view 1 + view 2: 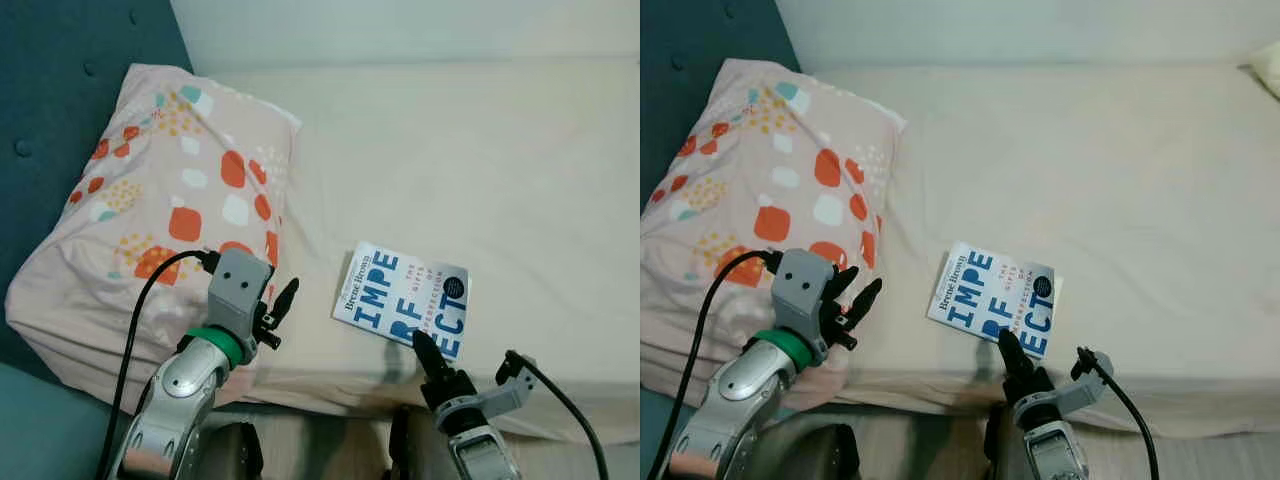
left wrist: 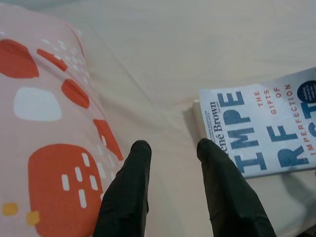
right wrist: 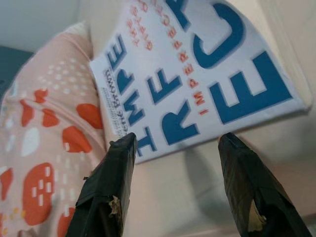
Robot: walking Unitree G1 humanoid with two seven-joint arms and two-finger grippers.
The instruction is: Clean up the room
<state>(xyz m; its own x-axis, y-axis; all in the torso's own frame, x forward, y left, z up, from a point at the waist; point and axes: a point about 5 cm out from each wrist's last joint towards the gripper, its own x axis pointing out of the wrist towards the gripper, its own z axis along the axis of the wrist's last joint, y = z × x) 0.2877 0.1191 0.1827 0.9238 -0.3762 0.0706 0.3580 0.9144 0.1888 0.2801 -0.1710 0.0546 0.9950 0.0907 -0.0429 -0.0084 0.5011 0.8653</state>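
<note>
A cream bed [image 1: 480,150] spans the head views, with a teal headboard [image 1: 60,80] at ten o'clock. A pink pillow [image 1: 170,210] with orange, white and teal patches lies at nine o'clock against the headboard. A white paperback book [image 1: 403,298] lies flat near the bed's front edge, at about five o'clock, just beside the pillow but apart from it. Its cover carries large blue letters, "IMPE", "RF" and "ECT", with small red text reading "THE GIFTS OF IMPERFECTION" and an author line along the spine edge ending in "Brown". The left gripper [image 1: 277,312] reaches up from seven o'clock, wrist bent, its fingers spread over the pillow's lower corner, pointing toward the book. The right gripper [image 3: 180,148] rises from six o'clock, its fingers spread wide, tips at the book's near edge, holding nothing.
</note>
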